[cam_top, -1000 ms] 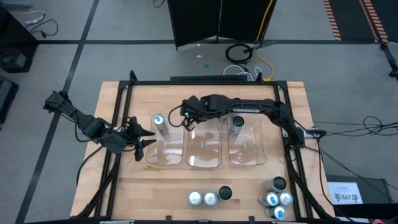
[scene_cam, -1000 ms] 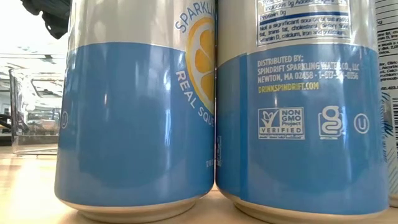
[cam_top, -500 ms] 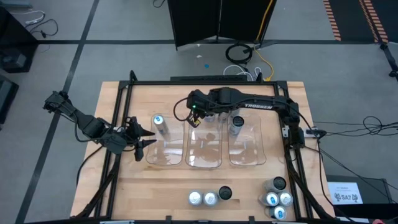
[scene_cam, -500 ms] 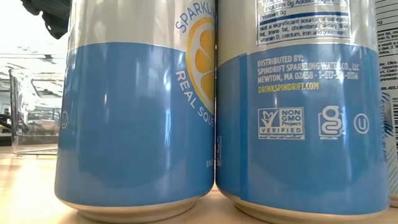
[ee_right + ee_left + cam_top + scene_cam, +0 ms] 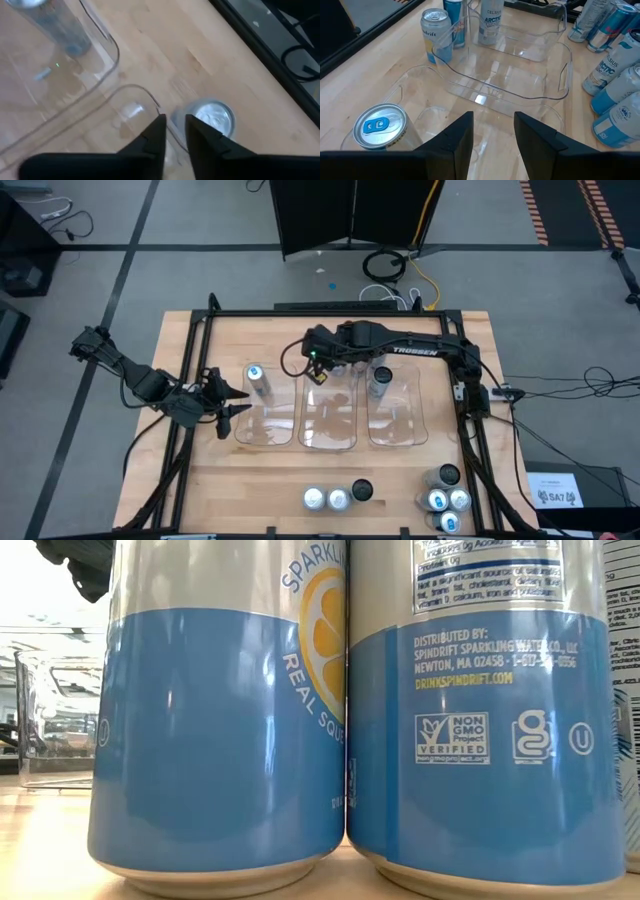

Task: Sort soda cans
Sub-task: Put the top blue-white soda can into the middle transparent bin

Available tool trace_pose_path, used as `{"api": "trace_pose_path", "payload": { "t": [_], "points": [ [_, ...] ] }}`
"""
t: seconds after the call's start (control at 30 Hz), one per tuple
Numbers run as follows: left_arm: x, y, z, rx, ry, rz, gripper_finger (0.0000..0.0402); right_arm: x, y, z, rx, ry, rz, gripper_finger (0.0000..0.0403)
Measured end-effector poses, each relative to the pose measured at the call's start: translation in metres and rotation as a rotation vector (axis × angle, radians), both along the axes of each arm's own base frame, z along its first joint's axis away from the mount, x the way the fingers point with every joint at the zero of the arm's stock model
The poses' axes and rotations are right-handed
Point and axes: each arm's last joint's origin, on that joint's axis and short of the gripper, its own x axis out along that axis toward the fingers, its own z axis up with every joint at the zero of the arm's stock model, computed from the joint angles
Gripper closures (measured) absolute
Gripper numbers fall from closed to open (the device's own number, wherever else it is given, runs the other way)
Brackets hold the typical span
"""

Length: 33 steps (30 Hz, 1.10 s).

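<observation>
1. Broadly: wooden table (image 5: 200,490) carries three clear trays side by side. Landmark is the middle tray (image 5: 328,430).
2. Left tray (image 5: 262,428) and right tray (image 5: 400,428) flank the middle tray, each just beside it.
3. Right gripper (image 5: 318,372) hangs over the far end of the middle tray. In its wrist view the fingers (image 5: 155,137) stand a narrow gap apart, with nothing between them.
4. Left gripper (image 5: 228,406) waits on the left tray's outer side, away from the middle tray. Its fingers (image 5: 457,142) are spread and hold nothing.
5. Blue-marked can (image 5: 256,376) stands upright in the left tray's far end, left of the middle tray.
6. Grey-topped can (image 5: 380,380) stands upright in the right tray's far end, right of the middle tray.
7. Silver-topped can (image 5: 214,118) sits just beyond the right gripper's fingertips, at the middle tray's far end; inside or outside the wall, cannot tell.
8. Row of three cans (image 5: 338,498) stands at the table's near edge, straight out from the middle tray's near end.
9. Cluster of four cans (image 5: 447,500) stands at the near right corner, well apart from the middle tray.
</observation>
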Motion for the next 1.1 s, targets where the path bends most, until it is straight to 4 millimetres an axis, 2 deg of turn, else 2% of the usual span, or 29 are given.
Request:
{"api": "trace_pose_path", "payload": {
  "t": [0.27,0.4,0.53,0.7,0.97,1.1],
  "points": [
    [0.0,0.0,0.0,0.0,0.0,0.0,0.025,-0.026,-0.004,0.007,0.009,0.158,-0.036,0.0192],
    [0.0,0.0,0.0,0.0,0.0,0.0,0.025,-0.037,-0.005,0.017,-0.053,0.181,-0.058,0.0119],
    [0.0,0.0,0.0,0.0,0.0,0.0,0.025,-0.043,-0.005,0.024,-0.109,0.177,-0.079,0.0067],
    [0.0,0.0,0.0,0.0,0.0,0.0,0.025,-0.043,-0.003,0.024,-0.091,0.176,-0.084,0.004],
    [0.0,0.0,0.0,0.0,0.0,0.001,0.025,-0.038,0.0,0.022,-0.071,0.119,-0.132,0.0037],
    [0.0,0.0,0.0,0.0,0.0,0.0,0.025,-0.031,-0.01,0.019,0.016,0.063,-0.13,0.0037]
  ]
}}
